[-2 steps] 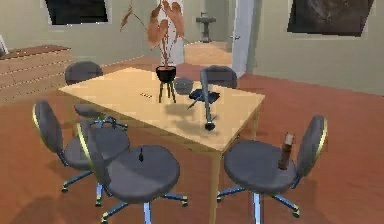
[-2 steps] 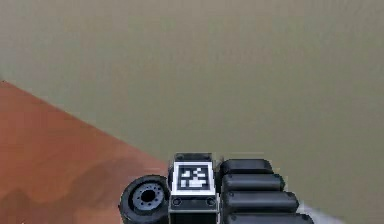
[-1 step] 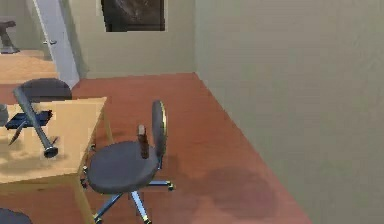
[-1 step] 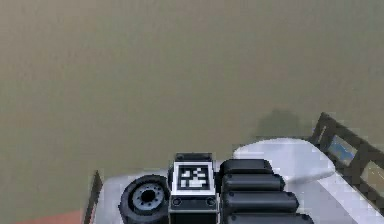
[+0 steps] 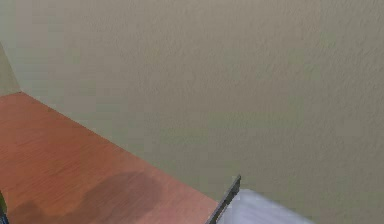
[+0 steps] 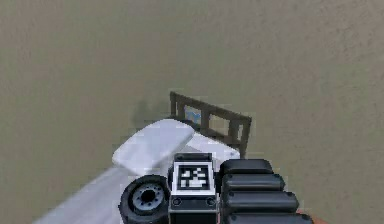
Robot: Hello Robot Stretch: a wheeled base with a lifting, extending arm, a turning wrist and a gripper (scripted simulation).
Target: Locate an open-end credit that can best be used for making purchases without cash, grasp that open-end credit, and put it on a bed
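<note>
Arm side view is giving us the bed [image 6: 95, 192], standing against the beige wall [image 6: 200, 50] beyond the arm [image 6: 255, 192]. We are seeing a pale, greyish-white mattress with a plump white pillow [image 6: 165, 143] lying at its head, just before a dark wooden headboard [image 6: 212, 116] with open panels. The gripper [image 6: 148, 198] is sitting at the bottom edge, a dark round body just left of a white marked square [image 6: 193, 177]. The bed is lying behind it, so we are unable to tell whether it is holding anything. Forward view is catching the bed's pale corner at bottom right, beside red-brown floor [image 5: 60, 150].
</note>
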